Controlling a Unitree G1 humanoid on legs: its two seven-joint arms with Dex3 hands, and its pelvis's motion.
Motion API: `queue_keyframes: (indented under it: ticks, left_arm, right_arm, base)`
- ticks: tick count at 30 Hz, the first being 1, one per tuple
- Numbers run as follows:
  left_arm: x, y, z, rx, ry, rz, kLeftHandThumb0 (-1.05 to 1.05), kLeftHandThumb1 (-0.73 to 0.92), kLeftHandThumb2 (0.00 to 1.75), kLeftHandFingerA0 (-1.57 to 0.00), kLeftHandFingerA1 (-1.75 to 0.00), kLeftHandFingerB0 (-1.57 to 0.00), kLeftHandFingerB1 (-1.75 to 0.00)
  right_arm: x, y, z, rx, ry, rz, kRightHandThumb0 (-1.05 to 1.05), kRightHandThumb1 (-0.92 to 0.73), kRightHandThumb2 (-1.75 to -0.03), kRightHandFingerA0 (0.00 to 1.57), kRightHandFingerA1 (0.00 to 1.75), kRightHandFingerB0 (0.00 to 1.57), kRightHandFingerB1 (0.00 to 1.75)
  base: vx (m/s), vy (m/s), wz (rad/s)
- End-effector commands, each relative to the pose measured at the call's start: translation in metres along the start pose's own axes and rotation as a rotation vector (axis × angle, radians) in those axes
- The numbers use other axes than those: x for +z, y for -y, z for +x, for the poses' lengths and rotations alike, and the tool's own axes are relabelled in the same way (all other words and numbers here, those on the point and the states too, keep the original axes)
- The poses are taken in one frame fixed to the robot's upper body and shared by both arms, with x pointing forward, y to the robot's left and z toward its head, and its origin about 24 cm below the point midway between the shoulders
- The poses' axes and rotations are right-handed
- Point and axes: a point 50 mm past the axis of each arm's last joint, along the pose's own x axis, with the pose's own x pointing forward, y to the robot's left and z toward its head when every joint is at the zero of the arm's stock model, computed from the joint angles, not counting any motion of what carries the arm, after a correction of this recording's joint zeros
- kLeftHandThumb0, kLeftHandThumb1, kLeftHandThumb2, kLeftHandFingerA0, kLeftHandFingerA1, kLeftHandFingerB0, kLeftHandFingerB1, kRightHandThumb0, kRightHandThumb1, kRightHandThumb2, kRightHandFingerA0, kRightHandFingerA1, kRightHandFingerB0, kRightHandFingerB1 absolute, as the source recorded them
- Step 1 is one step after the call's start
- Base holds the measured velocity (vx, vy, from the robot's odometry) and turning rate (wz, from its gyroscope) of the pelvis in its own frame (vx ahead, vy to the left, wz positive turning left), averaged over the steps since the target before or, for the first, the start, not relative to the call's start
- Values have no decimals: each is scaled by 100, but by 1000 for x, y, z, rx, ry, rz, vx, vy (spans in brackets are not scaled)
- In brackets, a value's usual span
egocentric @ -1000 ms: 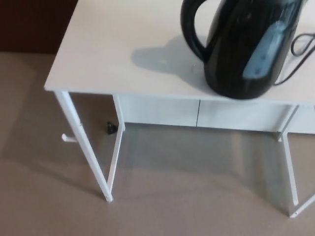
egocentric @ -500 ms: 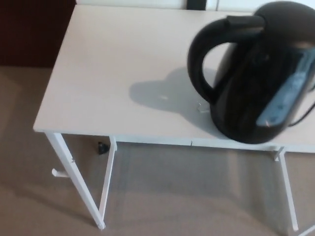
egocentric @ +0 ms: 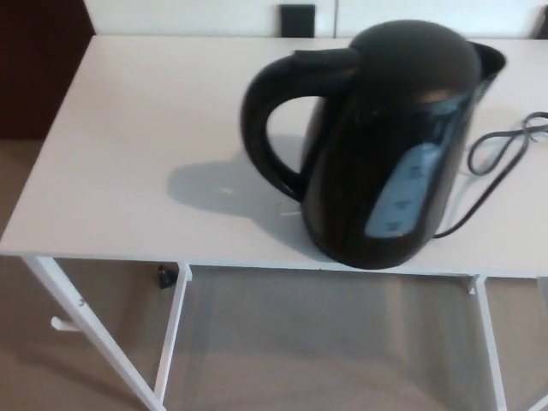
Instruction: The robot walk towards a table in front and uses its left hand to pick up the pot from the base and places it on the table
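Observation:
A black electric kettle, the pot (egocentric: 385, 145), stands upright near the front edge of the white table (egocentric: 128, 163). Its handle (egocentric: 265, 128) points to the left and a bluish water window faces me. The base under it is hidden by the kettle's body. A black power cord (egocentric: 497, 163) loops away from it on the right. Neither of my hands shows in the head view.
The table has thin white legs (egocentric: 94, 342) and stands on beige carpet. A white wall with a black socket (egocentric: 297, 17) runs behind it. A dark brown panel (egocentric: 38, 68) is at the far left. A small black object (egocentric: 166, 276) lies on the floor under the table.
The whole picture has shifted: the camera has come closer and tilted up, so the table top and the full kettle fill the view. Nothing on the table has moved.

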Motion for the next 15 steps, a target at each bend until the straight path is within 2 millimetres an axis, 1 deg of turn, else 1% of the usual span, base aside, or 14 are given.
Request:
queue_keyframes:
  ticks: [1, 5, 7, 8, 11, 12, 13, 14, 15]
  left_arm:
    - [3, -7, -1, 21, 15, 18, -50, 52, 57, -53, -37, -38, -33]
    - [4, -8, -1, 26, 24, 23, -50, 52, 57, -54, -38, -38, -33]
    - [4, -8, -1, 23, 24, 27, -50, 53, 57, -53, -37, -37, -33]
    - [4, -8, -1, 23, 24, 27, -50, 53, 57, -53, -37, -37, -33]
    - [5, -8, 0, 21, 25, 22, -50, 53, 57, -52, -37, -36, -33]
    - [6, -8, 0, 23, 26, 21, -49, 52, 57, -53, -38, -38, -33]
    - [7, -8, 1, 27, 28, 21, -49, 52, 57, -53, -38, -38, -33]
    - [7, -8, 1, 23, 27, 21, -49, 53, 57, -53, -37, -37, -33]
    - [8, -9, 1, 22, 27, 21, -49, 53, 57, -53, -37, -37, -33]
  right_arm:
    - [0, 1, 1, -5, -5, -6, -92, -82, -65, 34, 56, 26, 40]
    - [1, 1, 1, -3, -3, -12, -90, -82, -65, 34, 54, 27, 39]
    - [1, 1, 1, -2, -5, -13, -90, -82, -65, 35, 54, 28, 39]
    - [1, 1, 1, -3, -6, -13, -90, -82, -65, 35, 54, 28, 39]
    - [2, 2, 2, -4, -4, -15, -90, -82, -65, 35, 54, 28, 40]
    - [3, 2, 2, -3, -3, -12, -95, -69, -79, 32, 56, 27, 44]
    - [3, 2, 3, -2, -2, -8, -95, -69, -79, 32, 56, 27, 44]
    - [4, 2, 3, -1, 0, -17, -89, -65, -103, 31, 59, 24, 50]
    - [4, 2, 3, 0, 0, -21, -89, -65, -103, 31, 59, 24, 50]
  base:
    - [0, 0, 0]
    - [0, 23, 0]
    - [30, 140, -5]
    - [68, 200, 65]
    - [29, 189, -1]
    - [0, 0, 0]
    - [51, 72, 13]
    - [0, 0, 0]
    - [0, 0, 0]
